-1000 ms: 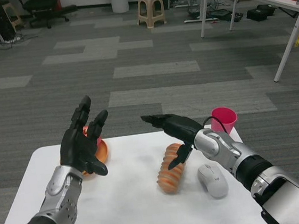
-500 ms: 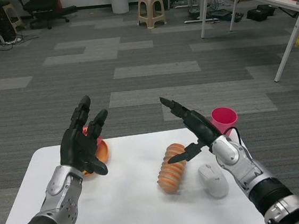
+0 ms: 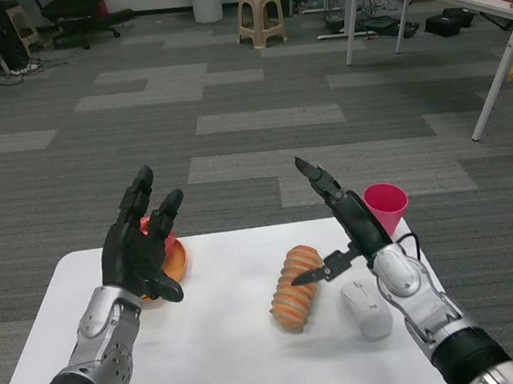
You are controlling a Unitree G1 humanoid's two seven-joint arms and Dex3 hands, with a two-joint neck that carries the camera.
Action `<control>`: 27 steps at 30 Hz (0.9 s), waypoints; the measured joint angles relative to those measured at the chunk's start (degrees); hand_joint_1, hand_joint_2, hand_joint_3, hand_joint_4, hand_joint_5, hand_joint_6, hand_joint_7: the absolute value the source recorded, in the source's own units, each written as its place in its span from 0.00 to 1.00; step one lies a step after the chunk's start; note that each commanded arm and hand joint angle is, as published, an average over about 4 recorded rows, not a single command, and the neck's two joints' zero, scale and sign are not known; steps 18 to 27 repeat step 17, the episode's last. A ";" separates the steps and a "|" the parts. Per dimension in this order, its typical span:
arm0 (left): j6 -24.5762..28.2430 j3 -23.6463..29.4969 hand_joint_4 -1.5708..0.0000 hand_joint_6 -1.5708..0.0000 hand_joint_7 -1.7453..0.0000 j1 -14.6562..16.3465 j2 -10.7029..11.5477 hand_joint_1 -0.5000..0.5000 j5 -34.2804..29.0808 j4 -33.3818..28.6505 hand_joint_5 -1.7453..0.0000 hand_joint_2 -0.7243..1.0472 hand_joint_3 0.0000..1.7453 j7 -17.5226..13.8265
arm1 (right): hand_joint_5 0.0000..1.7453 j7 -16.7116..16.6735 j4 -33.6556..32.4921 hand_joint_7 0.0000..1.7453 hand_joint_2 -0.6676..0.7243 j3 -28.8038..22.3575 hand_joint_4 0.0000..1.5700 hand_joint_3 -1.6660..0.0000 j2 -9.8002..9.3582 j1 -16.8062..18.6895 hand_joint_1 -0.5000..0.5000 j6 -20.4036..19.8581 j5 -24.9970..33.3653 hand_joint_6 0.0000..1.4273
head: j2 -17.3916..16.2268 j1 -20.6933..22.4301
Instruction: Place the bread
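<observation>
The bread [image 3: 295, 289] lies on the white desk [image 3: 218, 352], just left of the computer mouse [image 3: 365, 309] and well right of the orange plate [image 3: 172, 260]. Over the last second the right robot hand [image 3: 347, 224] has lifted off the bread and drawn back beside it, fingers spread and holding nothing. The left robot hand [image 3: 138, 246] stays raised and open in front of the plate. The bread looks released, so placing seems done.

Both silver forearms reach up over the white table [image 3: 219, 361], the left hand [image 3: 141, 245] raised above its far left part with fingers spread, the right hand [image 3: 344, 224] lifted, fingers apart and empty, near its right edge.
</observation>
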 measured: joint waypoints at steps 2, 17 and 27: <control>0.00 0.12 1.00 1.00 1.00 0.00 0.00 1.00 0.01 -0.04 0.71 0.15 0.05 0.00 | 0.00 -0.08 -0.39 0.00 0.77 -0.09 0.00 0.99 -0.09 0.76 0.09 0.11 0.02 0.00 | -0.06 0.01; 0.00 0.39 1.00 1.00 1.00 0.01 0.00 1.00 0.07 -0.06 0.71 0.15 0.05 0.00 | 0.00 -0.55 -0.69 0.00 0.95 -0.38 0.00 1.00 -0.21 1.52 0.04 0.13 0.02 0.00 | -0.23 0.02; 0.00 0.39 1.00 1.00 1.00 0.01 0.00 1.00 0.07 -0.06 0.71 0.15 0.05 0.00 | 0.00 -0.55 -0.69 0.00 0.95 -0.38 0.00 1.00 -0.21 1.52 0.04 0.13 0.02 0.00 | -0.23 0.02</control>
